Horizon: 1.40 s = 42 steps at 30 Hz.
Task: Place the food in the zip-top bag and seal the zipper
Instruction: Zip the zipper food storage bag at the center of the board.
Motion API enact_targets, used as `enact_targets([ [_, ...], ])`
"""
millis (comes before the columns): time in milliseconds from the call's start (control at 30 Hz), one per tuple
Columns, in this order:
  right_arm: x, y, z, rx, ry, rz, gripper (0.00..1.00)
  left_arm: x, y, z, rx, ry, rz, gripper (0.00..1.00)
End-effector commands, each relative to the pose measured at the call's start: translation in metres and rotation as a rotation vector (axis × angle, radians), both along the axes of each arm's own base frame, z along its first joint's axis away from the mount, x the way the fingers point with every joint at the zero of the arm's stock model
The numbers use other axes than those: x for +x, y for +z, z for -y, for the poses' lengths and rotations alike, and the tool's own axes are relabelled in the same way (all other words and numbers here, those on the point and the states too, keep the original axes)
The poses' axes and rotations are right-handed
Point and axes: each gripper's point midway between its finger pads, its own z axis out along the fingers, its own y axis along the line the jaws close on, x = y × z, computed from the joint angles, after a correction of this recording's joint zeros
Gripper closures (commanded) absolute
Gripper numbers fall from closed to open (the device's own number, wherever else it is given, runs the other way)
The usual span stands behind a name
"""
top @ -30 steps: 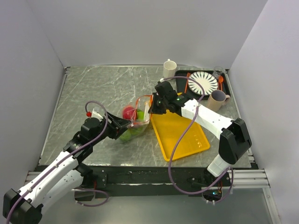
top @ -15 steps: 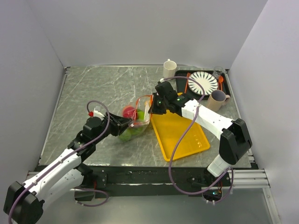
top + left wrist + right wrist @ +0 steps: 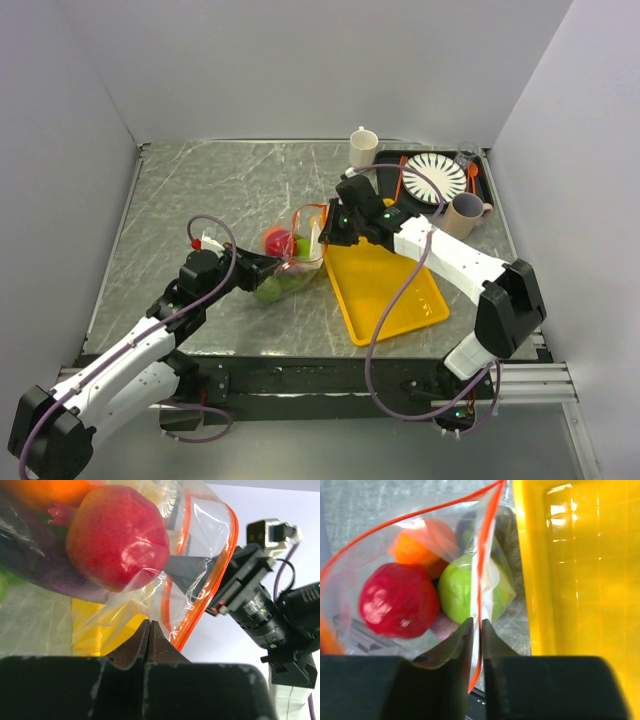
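Note:
The clear zip-top bag point(image 3: 290, 258) lies mid-table with its mouth held up between my arms. Inside is the food: a red fruit point(image 3: 395, 600), a green one point(image 3: 457, 587), an orange one point(image 3: 420, 547) and a dark purple one point(image 3: 30, 555). My left gripper point(image 3: 283, 266) is shut, and the left wrist view shows the bag's plastic pinched at its tips point(image 3: 150, 622). My right gripper point(image 3: 476, 622) sits at the mouth's right end. Its jaws stand a narrow gap apart, with the orange-red zipper point(image 3: 482, 560) running between them. The mouth gapes open in a loop.
A yellow tray point(image 3: 390, 290) lies right of the bag, under my right arm. At the back right are a black tray with a striped plate point(image 3: 437, 177) and an orange spoon point(image 3: 472, 175), plus a white cup point(image 3: 363, 146) and a tan mug point(image 3: 463, 213).
My left gripper has closed onto the bag's near side. My right gripper's jaws have parted slightly around the zipper. Both arms have barely shifted.

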Motion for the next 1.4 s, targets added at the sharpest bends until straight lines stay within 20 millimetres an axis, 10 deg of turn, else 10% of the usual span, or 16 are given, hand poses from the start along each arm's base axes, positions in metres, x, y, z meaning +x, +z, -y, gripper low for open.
enact_targets([
  [0, 0.001, 0.059, 0.005, 0.108, -0.02, 0.138, 0.73, 0.001, 0.01, -0.002, 0.008, 0.0, 0.056, 0.99],
  [67, -0.005, 0.082, 0.012, 0.145, -0.038, 0.181, 0.56, 0.002, 0.014, -0.001, 0.006, -0.007, 0.086, 0.99],
  [233, -0.036, 0.113, 0.001, 0.295, 0.012, 0.152, 0.53, 0.002, 0.015, -0.001, 0.035, -0.019, 0.118, 0.99],
  [533, -0.095, 0.109, -0.055, 0.437, 0.108, 0.03, 0.53, 0.005, 0.016, 0.001, 0.087, -0.039, 0.156, 0.99],
  [1367, -0.09, 0.064, -0.09, 0.335, 0.083, -0.065, 0.54, 0.004, 0.011, 0.004, 0.145, -0.078, 0.192, 0.99],
])
